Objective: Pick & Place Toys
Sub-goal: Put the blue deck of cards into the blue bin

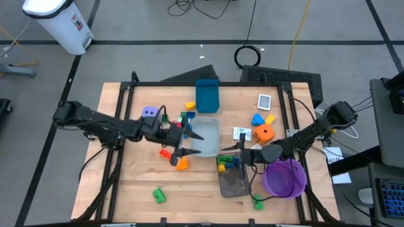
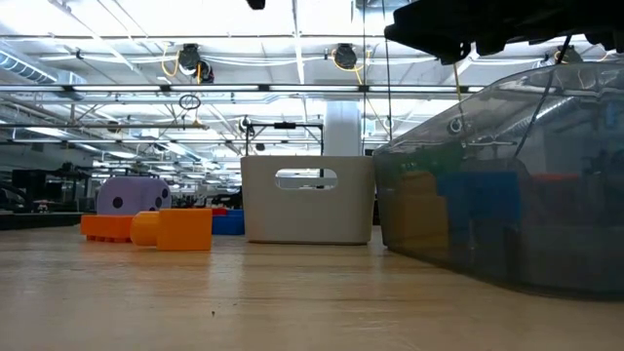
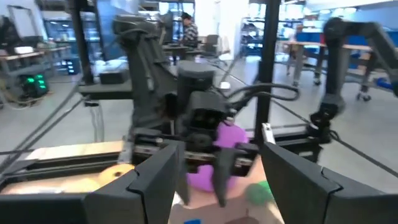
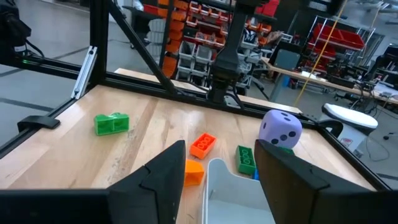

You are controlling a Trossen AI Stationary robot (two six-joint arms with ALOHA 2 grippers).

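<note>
The wooden table (image 1: 126,183) is laid out for sorting. A pale grey rectangular plastic tray (image 1: 203,135) sits at centre, and a darker translucent tray (image 1: 234,180) nearer the front already holds green, blue and yellow bricks. A purple round plastic bowl (image 1: 285,177) stands just beside it.

Loose toys are scattered around them:
- purple dotted die (image 1: 149,113)
- orange dotted die (image 1: 263,133)
- green brick (image 1: 158,195)
- orange brick (image 1: 182,163)

The left gripper (image 1: 190,144) is held over the pale tray's near edge, fingers spread and nothing between them, probably for release or approach. The right gripper (image 1: 235,149) hovers over the dark tray's far end, fingers parted and empty.
</note>
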